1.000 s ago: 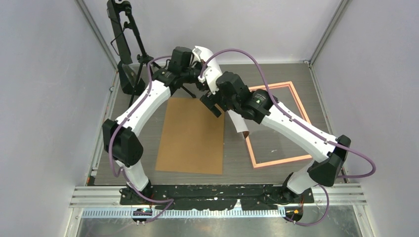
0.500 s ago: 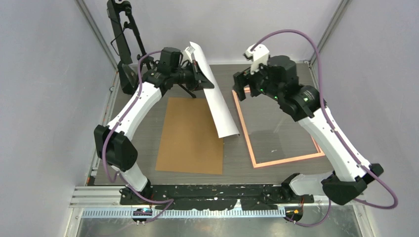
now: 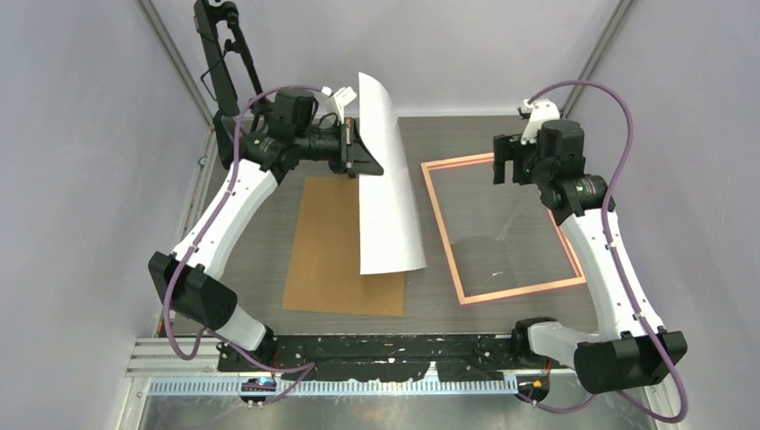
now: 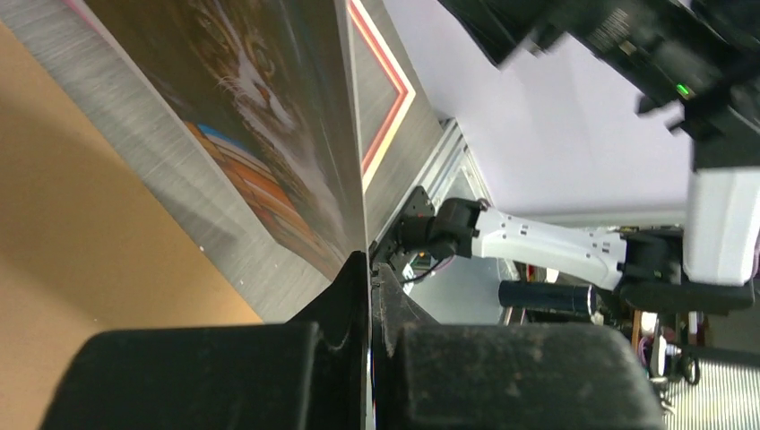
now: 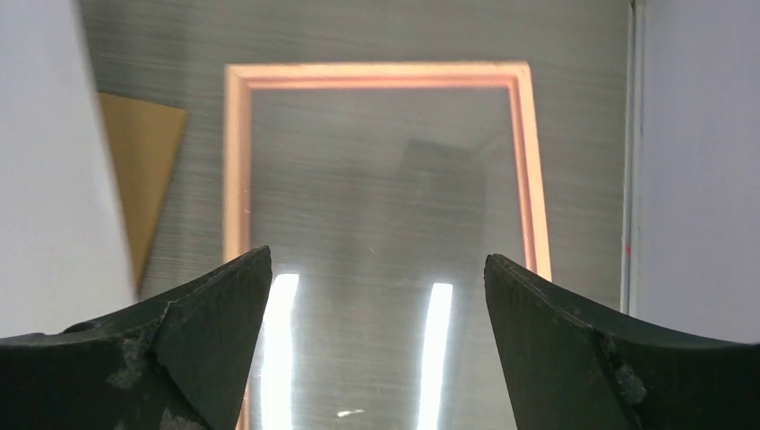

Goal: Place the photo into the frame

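My left gripper (image 3: pixel 363 148) is shut on the left edge of the photo (image 3: pixel 385 197), which hangs in the air with its white back up, its lower end over the brown board. The left wrist view shows its printed cat side (image 4: pixel 260 116) running away from my gripper (image 4: pixel 369 260). The salmon-pink frame (image 3: pixel 444 228) lies flat on the table to the right, with glass inside it. My right gripper (image 3: pixel 506 161) hovers open above the frame's far end, nothing between its fingers; its wrist view looks down onto the frame (image 5: pixel 235 170) past its gripper (image 5: pixel 376 269).
A brown backing board (image 3: pixel 327 246) lies flat left of the frame, partly under the photo. A black stand (image 3: pixel 224 81) rises at the back left. Grey walls close in the sides. The table's metal rail (image 3: pixel 403 354) runs along the near edge.
The right gripper swung right, over the frame's far end. The left arm lifted the photo, which now hangs straighter and further left over the board.
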`<state>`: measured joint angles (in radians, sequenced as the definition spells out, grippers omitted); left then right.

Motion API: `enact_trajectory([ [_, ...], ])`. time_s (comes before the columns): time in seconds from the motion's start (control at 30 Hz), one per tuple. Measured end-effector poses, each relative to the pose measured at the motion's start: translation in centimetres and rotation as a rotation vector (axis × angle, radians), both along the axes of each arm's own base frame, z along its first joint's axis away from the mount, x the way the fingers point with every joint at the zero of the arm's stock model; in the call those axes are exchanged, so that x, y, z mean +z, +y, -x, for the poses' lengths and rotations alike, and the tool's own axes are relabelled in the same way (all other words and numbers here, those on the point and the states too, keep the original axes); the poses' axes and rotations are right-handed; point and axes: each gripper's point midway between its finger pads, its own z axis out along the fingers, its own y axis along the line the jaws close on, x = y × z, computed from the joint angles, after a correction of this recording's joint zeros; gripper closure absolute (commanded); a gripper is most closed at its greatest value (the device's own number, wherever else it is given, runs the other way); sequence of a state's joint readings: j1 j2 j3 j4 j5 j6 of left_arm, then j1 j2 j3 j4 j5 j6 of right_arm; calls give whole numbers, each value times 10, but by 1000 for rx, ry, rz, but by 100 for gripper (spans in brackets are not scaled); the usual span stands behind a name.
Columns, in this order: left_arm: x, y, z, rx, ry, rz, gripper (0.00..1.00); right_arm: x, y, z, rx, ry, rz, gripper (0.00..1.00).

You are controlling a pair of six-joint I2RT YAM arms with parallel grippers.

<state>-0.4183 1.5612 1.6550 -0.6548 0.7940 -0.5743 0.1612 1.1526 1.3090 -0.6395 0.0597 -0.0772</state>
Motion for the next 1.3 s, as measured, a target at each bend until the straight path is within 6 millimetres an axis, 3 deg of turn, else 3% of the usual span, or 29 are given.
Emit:
enact_trajectory([
  [0.17, 17, 4, 20, -59, -49, 28, 100, -53, -61, -7, -146, 121, 7, 6],
  [0.3, 30, 5, 33, -96, -68, 61, 100, -92, -96, -16, -203, 215, 11, 8],
  [0.5, 38, 4, 40, -123, -71, 88, 100, -151, -134, -32, -218, 352, 5, 10],
  [0.7, 46, 2, 39, -119, -54, 122, 100, -204, -157, -37, -212, 482, -23, 12],
  [0.87, 42, 2, 33, -101, -37, 131, 100, -219, -169, -41, -213, 513, -47, 13],
  [1.17, -11, 9, 16, -32, 119, 116, 100, -231, -182, -37, -221, 534, -90, 13],
  [1.3, -19, 13, 5, 7, 169, 146, 100, -239, -183, -35, -217, 550, -115, 13],
])
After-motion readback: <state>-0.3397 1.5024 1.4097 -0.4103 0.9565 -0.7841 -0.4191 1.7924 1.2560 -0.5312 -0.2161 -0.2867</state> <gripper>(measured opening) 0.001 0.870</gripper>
